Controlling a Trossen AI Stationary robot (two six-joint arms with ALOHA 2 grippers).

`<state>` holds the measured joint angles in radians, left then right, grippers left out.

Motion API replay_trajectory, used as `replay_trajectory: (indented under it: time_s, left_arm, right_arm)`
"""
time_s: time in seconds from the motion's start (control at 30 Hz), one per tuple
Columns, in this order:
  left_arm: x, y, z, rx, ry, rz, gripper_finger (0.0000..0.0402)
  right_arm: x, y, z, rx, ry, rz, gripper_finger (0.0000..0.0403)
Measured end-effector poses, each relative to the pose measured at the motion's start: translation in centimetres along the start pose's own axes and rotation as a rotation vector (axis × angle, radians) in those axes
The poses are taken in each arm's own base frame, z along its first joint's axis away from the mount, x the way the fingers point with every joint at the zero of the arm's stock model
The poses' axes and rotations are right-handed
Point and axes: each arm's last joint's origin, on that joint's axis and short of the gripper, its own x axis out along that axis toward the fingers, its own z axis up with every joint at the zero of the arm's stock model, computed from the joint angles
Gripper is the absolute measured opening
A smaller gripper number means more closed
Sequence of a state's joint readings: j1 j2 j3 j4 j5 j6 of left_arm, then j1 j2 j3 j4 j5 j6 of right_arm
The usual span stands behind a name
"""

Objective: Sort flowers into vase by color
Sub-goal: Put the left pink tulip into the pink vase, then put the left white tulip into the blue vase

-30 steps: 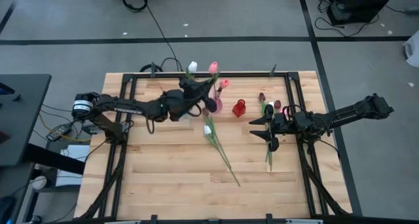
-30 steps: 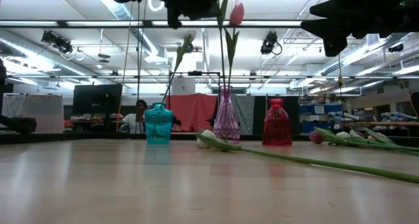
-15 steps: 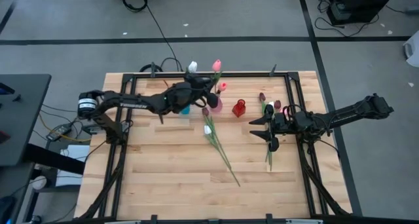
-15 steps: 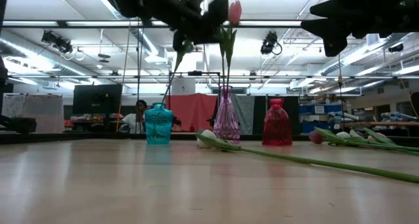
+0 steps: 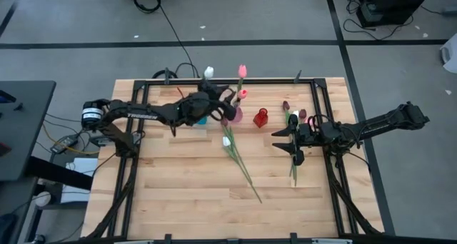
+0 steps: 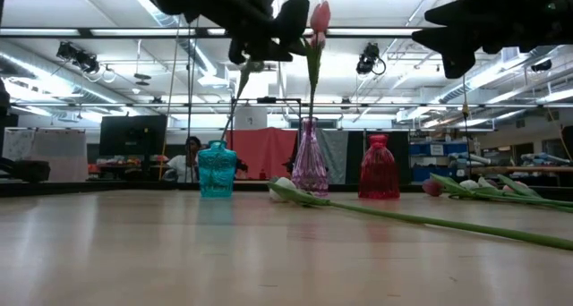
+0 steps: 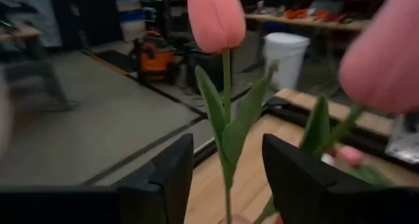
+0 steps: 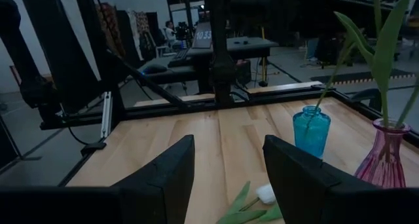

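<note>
A pink tulip (image 6: 320, 15) stands upright with its stem in the neck of the pink vase (image 6: 310, 167), beside another pink tulip (image 5: 243, 93). My left gripper (image 7: 227, 140) is open high above that vase, its fingers on either side of the stem without touching it. A white flower (image 5: 208, 72) stands in the teal vase (image 6: 216, 169). The red vase (image 6: 379, 167) is to the right. A white tulip (image 5: 226, 140) lies flat on the table. My right gripper (image 5: 291, 143) hangs open above several tulips (image 5: 293, 117) lying at the right.
The three vases stand in a row at the table's far middle. The lying white tulip's stem (image 5: 246, 176) runs toward the near edge. A black frame rail (image 5: 314, 101) borders the right pile. Bare wood (image 5: 178, 194) lies near and left.
My left gripper has come down over the pink vase with the pink tulip and opened, letting go of the stem. The tulip now stands by itself in the vase, its head shifted a little toward the table's right.
</note>
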<state>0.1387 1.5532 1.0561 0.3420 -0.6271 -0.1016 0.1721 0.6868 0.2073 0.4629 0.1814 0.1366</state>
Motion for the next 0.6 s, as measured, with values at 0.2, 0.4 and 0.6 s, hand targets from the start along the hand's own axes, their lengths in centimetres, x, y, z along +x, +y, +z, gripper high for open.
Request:
replay_trajectory:
  time_s: [0.2, 0.4, 0.6]
  left_arm:
    - [-2.9, -2.9, -0.7, 0.056, 0.036, 0.018, 0.0193]
    - [-5.8, -5.1, -3.3, -0.092, 0.208, -0.009, 0.0193]
    - [-7.5, -8.7, -6.8, -0.29, 0.307, -0.072, 0.0188]
  right_arm:
    - [0.0, 0.0, 0.0, -0.001, 0.002, 0.0, 0.0194]
    - [0.0, 0.0, -0.1, -0.002, 0.006, -0.001, 0.0194]
    - [0.0, 0.0, -0.1, -0.03, 0.011, -0.001, 0.0194]
